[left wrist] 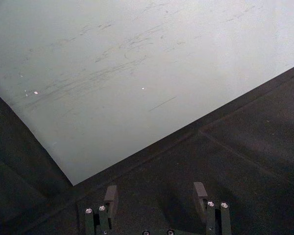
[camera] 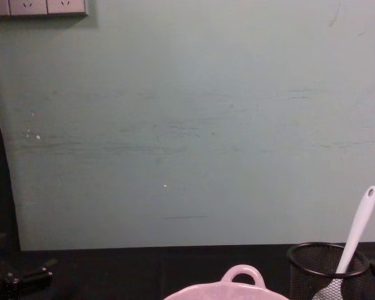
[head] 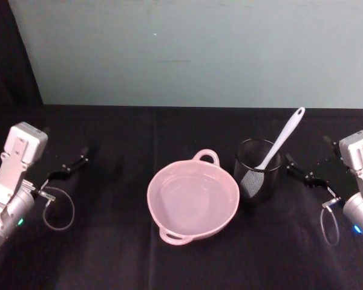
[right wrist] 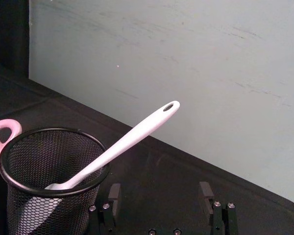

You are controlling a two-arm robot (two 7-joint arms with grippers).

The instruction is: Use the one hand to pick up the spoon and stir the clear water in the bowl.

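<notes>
Pink bowl (head: 163, 184), white spoon (head: 280, 139), black mesh cup (head: 269, 181)

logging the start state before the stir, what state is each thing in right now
spoon: not held, standing tilted in the mesh cup, head down, handle sticking out over the rim
mesh cup: upright, just to the bowl's right
bowl: upright, no utensil in it; clear water hard to make out
left gripper: open, empty, at the left side away from the bowl
right gripper: open, empty, just right of the mesh cup
</notes>
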